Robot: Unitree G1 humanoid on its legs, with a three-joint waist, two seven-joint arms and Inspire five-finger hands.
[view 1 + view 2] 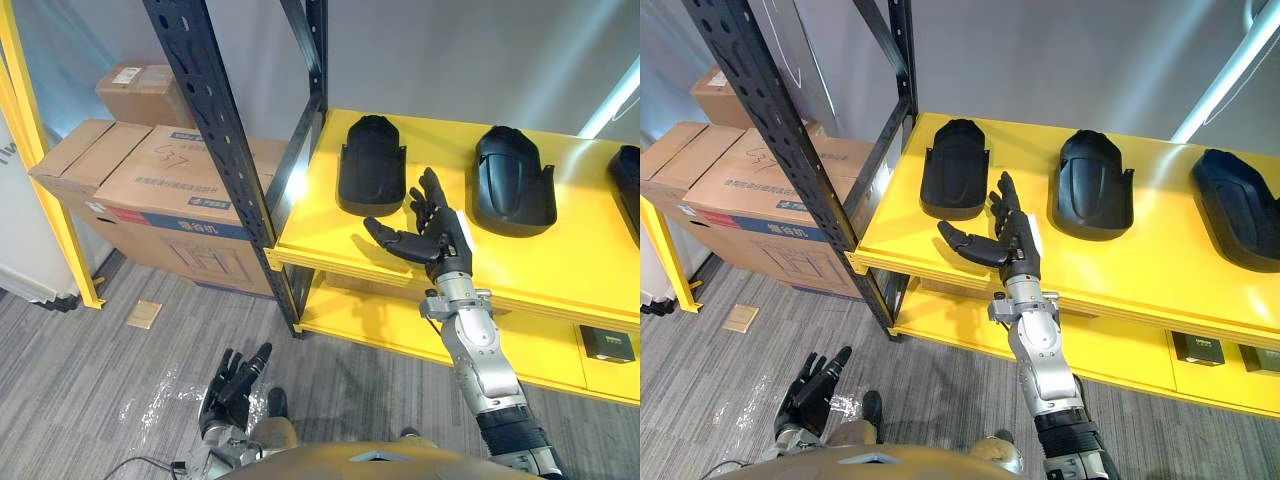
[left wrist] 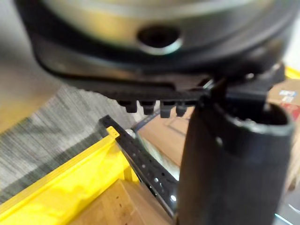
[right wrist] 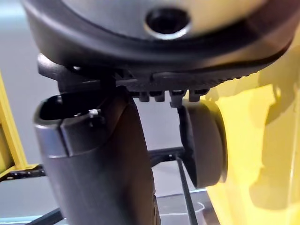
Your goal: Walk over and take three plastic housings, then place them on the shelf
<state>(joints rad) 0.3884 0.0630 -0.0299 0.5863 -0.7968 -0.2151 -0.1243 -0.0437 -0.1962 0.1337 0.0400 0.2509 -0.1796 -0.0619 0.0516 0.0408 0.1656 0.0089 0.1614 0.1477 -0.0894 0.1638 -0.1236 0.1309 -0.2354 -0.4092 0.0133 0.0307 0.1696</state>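
Evidently placing is nearly done: the left hand hangs low, fingers loosely spread and empty, while the right hand hovers just beside the left housing, fingers splayed. It should draw straight back, not sideways, to avoid nudging it. The middle housing and right housing lie alongside on the yellow shelf, all three glossy black hollow shells.

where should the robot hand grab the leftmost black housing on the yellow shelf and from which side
The leftmost housing lies flat on the yellow shelf, squared end toward the front edge. Probably pinch across its long side walls near that end, coming from above; the open right robot hand is beside it.
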